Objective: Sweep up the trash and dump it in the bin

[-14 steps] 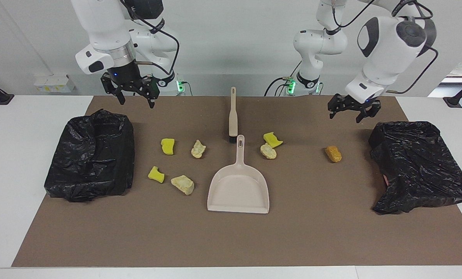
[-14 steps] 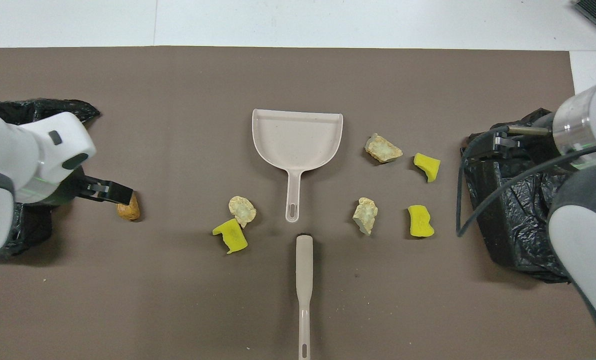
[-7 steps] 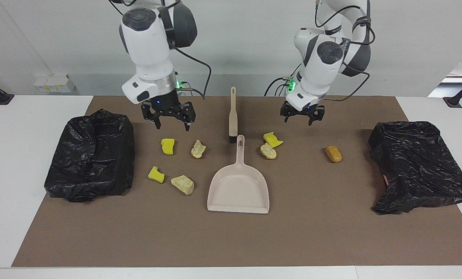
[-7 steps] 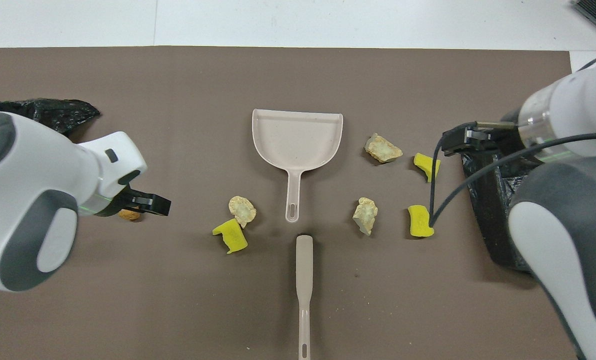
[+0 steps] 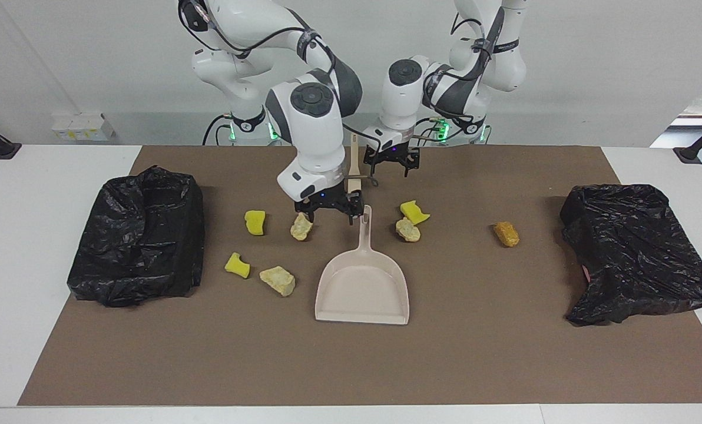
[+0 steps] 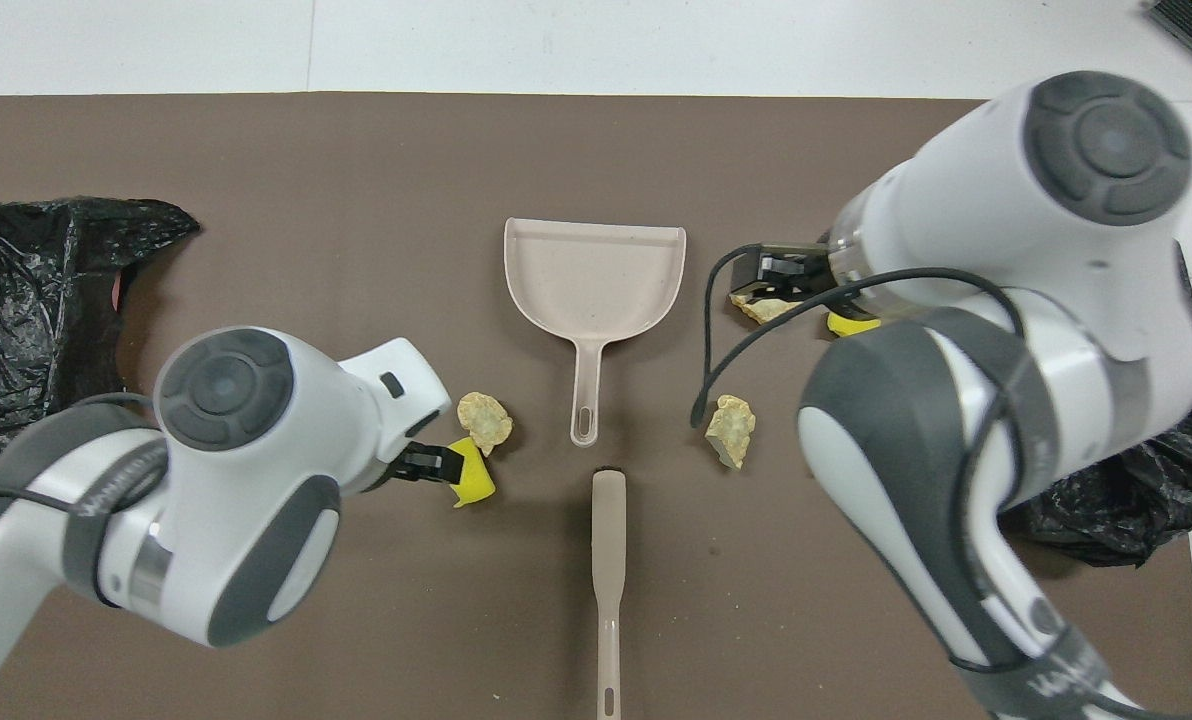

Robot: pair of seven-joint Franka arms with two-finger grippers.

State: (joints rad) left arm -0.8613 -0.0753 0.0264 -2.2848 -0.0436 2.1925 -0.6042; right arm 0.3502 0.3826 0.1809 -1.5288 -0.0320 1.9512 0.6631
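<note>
Dustpan [image 5: 363, 288] empty; trash [image 5: 278, 280] loose on mat; both jaws released.

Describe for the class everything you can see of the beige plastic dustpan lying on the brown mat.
The beige plastic dustpan lies flat and empty mid-mat: a shallow scoop with raised side and back walls, its open lip pointing away from the robots. A slim handle with a hanging slot at its tip points toward the beige brush, a small gap between them. No trash piece appears to touch it; neither gripper holds it.
</note>
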